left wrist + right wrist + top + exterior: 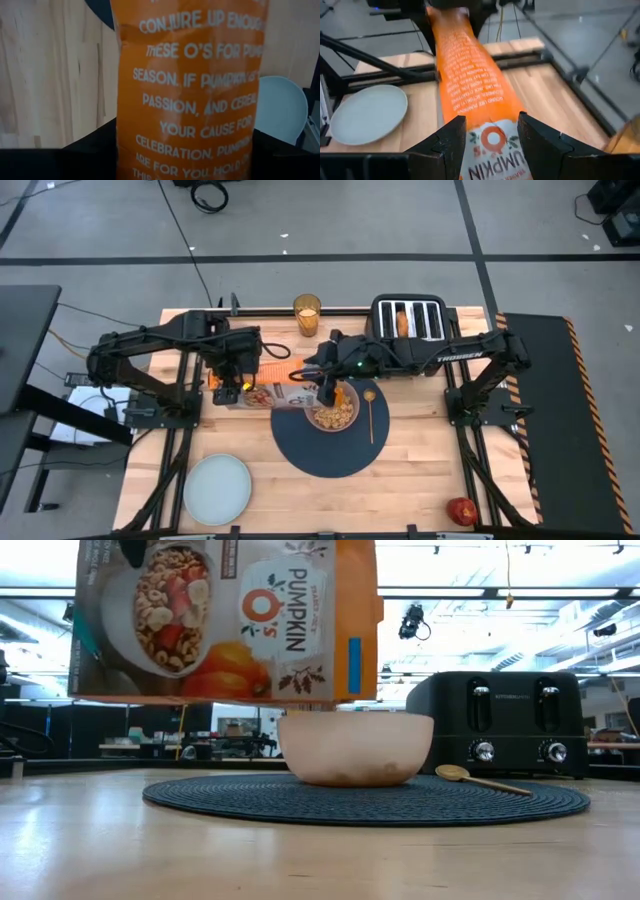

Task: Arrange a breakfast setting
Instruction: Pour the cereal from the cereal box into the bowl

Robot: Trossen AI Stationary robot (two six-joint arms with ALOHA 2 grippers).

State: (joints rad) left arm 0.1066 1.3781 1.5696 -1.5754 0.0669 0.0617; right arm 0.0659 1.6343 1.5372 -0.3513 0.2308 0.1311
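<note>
Both grippers clamp the cereal box (pixel 268 383), held on its side in the air just left of the bowl (pixel 332 416): left gripper (pixel 232 380) grasps the box's left end, right gripper (pixel 325 385) grasps the end nearest the bowl, its fingers (pixel 451 137) pressed on either side of the orange panel. Left fingers are mostly cut off at the wrist view's edge, only dark shapes flanking the box. Bowl sits on the dark-blue mat (pixel 300 450) mid-table; from above it shows cereal inside, partly covered by the right gripper. In the low view the box (pixel 225 620) hangs above the bowl (pixel 355 748), top edge cropped, left fingertips just showing at the top edge, right gripper out of frame. Gold spoon (pixel 369 408) lies on the mat just right of the bowl. Pale plate (pixel 217 488) sits near-left, well apart from the mat. Juice glass (pixel 306 315) stands at the far edge, left of the black toaster (pixel 408 320); one slot shows toast (pixel 401 321), other slots hard to read. Red apple (pixel 461 511) near-right corner, partly behind frame rail.
</note>
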